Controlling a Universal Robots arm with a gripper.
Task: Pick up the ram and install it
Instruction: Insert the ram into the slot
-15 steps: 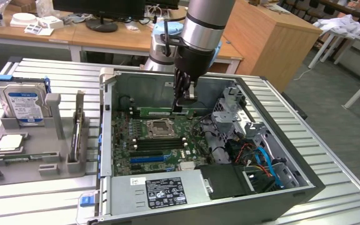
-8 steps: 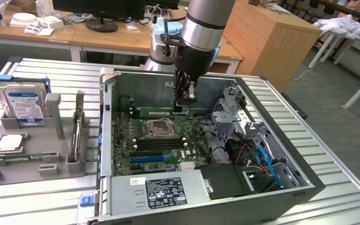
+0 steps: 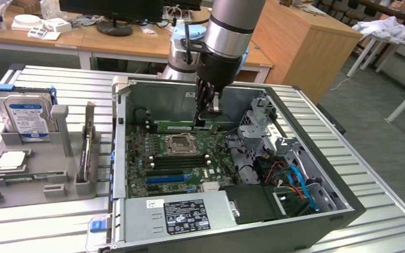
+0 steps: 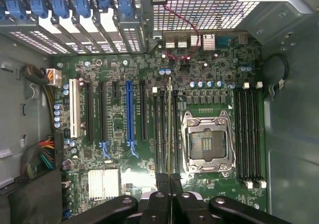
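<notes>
Item: ram (image 4: pixel 169 124) — thin green stick seen edge-on, lined up along the memory slots (image 4: pixel 160 134) just beside the CPU socket (image 4: pixel 205 143).
Holder: claw (image 3: pixel 204 120), narrowed right down onto the ram near one end; the stick runs out from between the fingers along the socket's flank.
Seating: the ram's lower edge is not yet in a slot but still held above it.
Enclosure: computer case (image 3: pixel 343 205), lying open on the tabletop (image 3: pixel 40 226), with the socket near the middle of its board.
Second slot bank (image 4: pixel 247 134): on the opposite side of the socket from the ram.
Hard drive (image 3: pixel 25 118): outside the case, well apart from the socket, upright in a grey holder.
Step in hand (judged): installing, with pick-up done and the stick brought to the slots nearest the socket.
Doing it well (judged): keep the stick's edge parallel to one slot, not straddling two, and upright rather than leaning toward the socket. Press straight down. Because the grip sits toward one end, the free end may ride high — an even, square push matters.
Risk (judged): a skewed stick could jam or flex.
</notes>
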